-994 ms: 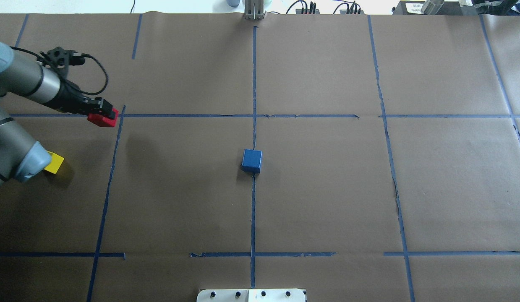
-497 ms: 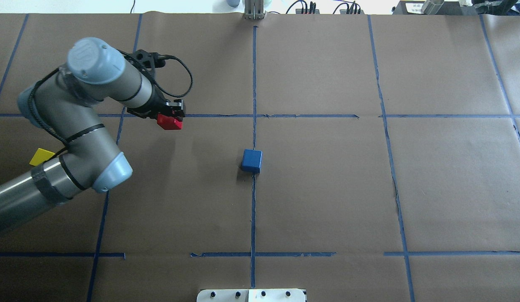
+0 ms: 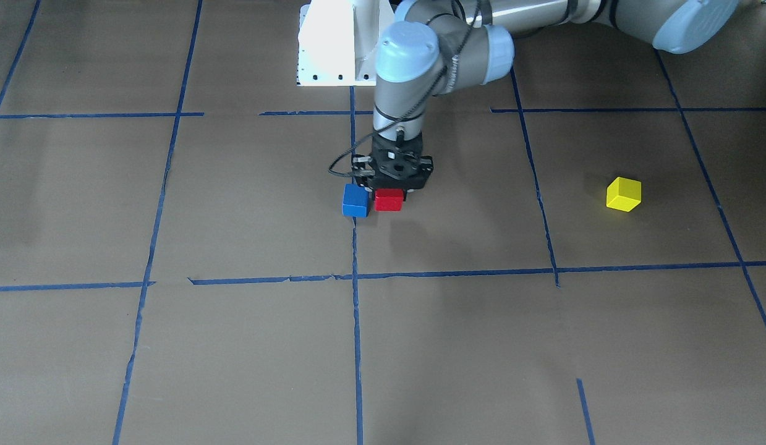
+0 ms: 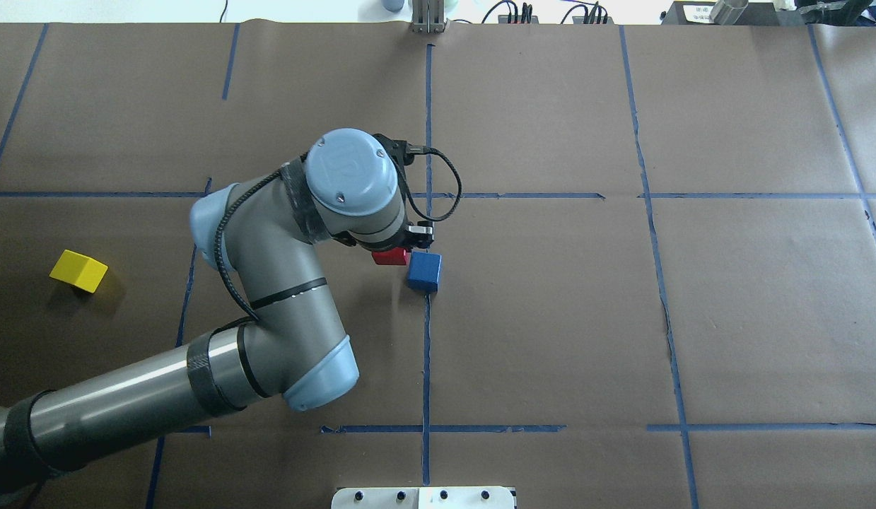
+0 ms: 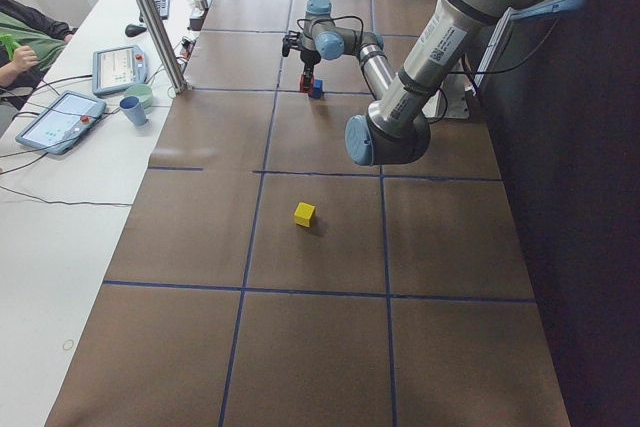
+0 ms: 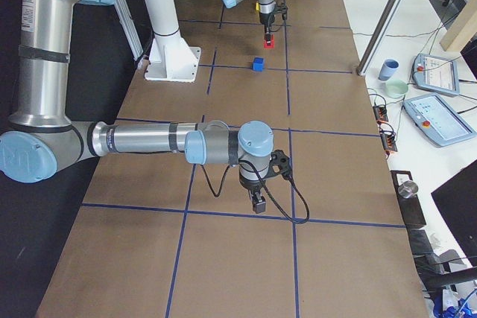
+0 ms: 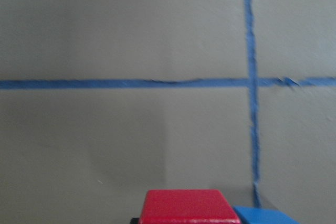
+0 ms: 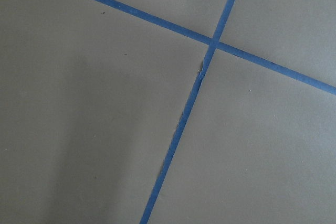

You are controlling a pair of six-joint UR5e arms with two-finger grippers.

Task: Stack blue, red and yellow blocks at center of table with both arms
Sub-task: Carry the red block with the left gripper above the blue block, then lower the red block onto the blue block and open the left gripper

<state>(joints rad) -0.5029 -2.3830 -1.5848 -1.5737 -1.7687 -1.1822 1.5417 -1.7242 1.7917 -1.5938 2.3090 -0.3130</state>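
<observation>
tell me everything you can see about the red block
The red block is a small plain cube with smooth matte faces and crisp edges, maybe painted wood. It sits level, gripped in the left hand, which comes straight down over it and hides most of its top from overhead. It is near the centre of the table, just on the robot's left of the blue block. It looks slightly raised; whether the two blocks touch cannot be told.

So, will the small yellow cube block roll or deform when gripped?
The small yellow cube block probably will not roll: it has flat faces and rests flat on the brown paper. It looks rigid, with sharp edges, so it likely keeps its shape.
</observation>
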